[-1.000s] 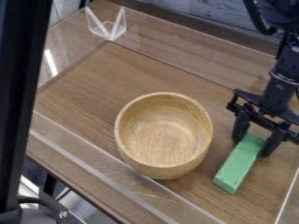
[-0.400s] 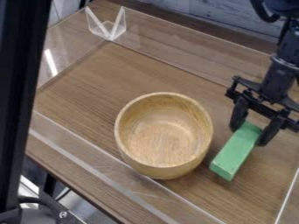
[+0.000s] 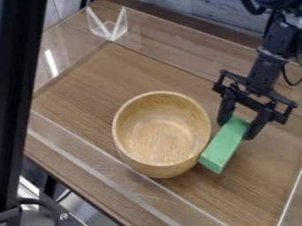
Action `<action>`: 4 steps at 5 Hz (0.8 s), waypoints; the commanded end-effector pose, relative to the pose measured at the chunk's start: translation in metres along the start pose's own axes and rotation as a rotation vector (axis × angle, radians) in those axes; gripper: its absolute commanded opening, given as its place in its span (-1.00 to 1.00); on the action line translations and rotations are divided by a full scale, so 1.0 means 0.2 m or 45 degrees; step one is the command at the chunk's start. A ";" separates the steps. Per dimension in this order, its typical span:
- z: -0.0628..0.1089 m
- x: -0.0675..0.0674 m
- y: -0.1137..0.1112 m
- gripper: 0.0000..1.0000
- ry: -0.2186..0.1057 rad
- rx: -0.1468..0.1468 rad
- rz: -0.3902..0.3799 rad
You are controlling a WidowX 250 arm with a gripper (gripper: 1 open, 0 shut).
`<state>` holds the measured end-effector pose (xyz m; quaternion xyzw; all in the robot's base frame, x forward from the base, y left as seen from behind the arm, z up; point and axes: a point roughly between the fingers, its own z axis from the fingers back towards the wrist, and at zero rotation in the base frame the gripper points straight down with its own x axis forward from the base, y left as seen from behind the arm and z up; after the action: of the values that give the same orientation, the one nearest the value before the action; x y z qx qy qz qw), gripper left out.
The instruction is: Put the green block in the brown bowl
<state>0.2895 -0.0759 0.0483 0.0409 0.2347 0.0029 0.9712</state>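
Observation:
The green block (image 3: 220,150) hangs tilted just right of the brown bowl (image 3: 151,164), its lower end close to the bowl's outer wall. My gripper (image 3: 239,125) comes down steeply from the upper right and is shut on the block's upper end, one black finger on each side. The bowl is a round, light wooden one with nothing inside, standing in the middle of the wooden table.
A small clear plastic stand (image 3: 109,25) sits at the back left. A dark vertical post (image 3: 24,97) fills the left edge of the view. A clear low rim (image 3: 83,159) runs along the table's front edge.
The gripper has moved left toward the bowl and slightly up, carrying the green block with it; the block's lower end now lies near the bowl's wall.

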 end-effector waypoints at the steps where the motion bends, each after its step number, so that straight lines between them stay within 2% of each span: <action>1: 0.16 0.00 0.05 -1.00 -0.139 -0.063 0.036; 2: 0.19 0.01 0.10 -1.00 -0.184 -0.099 0.073; 3: 0.24 0.00 0.18 -1.00 -0.249 -0.157 0.125; 4: 0.29 0.02 0.37 -1.00 -0.246 -0.174 0.107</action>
<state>0.3124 -0.0066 0.0818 -0.0137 0.1772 0.0609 0.9822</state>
